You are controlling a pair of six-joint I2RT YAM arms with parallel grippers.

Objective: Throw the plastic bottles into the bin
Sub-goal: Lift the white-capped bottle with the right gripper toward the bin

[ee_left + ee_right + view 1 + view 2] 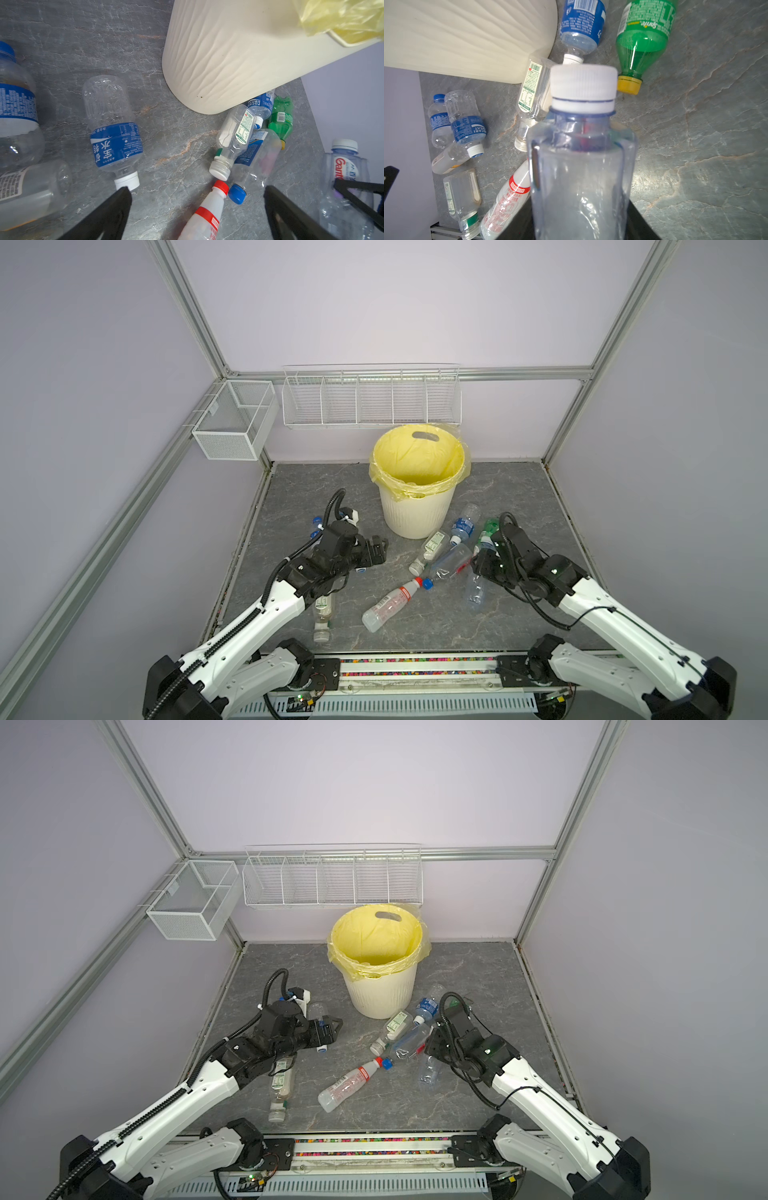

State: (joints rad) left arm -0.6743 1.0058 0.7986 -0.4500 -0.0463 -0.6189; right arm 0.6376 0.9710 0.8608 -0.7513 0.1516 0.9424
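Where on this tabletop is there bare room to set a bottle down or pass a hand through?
Bare: the back right corner, between the bin and the right wall; the front strip between the red-capped bottle and the table's front edge. Crowded: the bottle cluster by the bin's right foot, and under the left arm.

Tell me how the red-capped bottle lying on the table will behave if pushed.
The red-capped bottle looks empty, so probably light and easily shoved. Lying on its side on the smooth table, it would likely roll if pushed sideways. Its cap sits close to the neighbouring blue-capped bottle, which it may nudge.
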